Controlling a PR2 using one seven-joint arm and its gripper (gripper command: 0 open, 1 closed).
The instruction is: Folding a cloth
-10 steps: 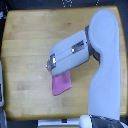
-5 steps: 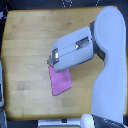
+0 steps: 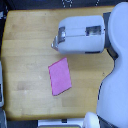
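Observation:
The pink-magenta cloth (image 3: 60, 76) lies flat on the wooden table (image 3: 25, 45), a little below the middle, with one corner pointing up and to the exterior view's right. It shows as a single four-sided piece and nothing covers it. My arm's large white-grey forearm (image 3: 82, 34) hangs above the table, higher in the view than the cloth and apart from it. Only a small dark tip (image 3: 53, 45) shows at the arm's left end. The fingers are hidden, so I cannot tell whether the gripper is open or shut.
The robot's white body (image 3: 117, 85) fills the exterior view's right side. Dark and white edges of other things (image 3: 2, 90) show past the table's left edge. A white object (image 3: 60, 123) sits at the bottom edge.
The arm has drawn away from the cloth's upper corner, up and to the right, and looms larger. The cloth now lies fully uncovered.

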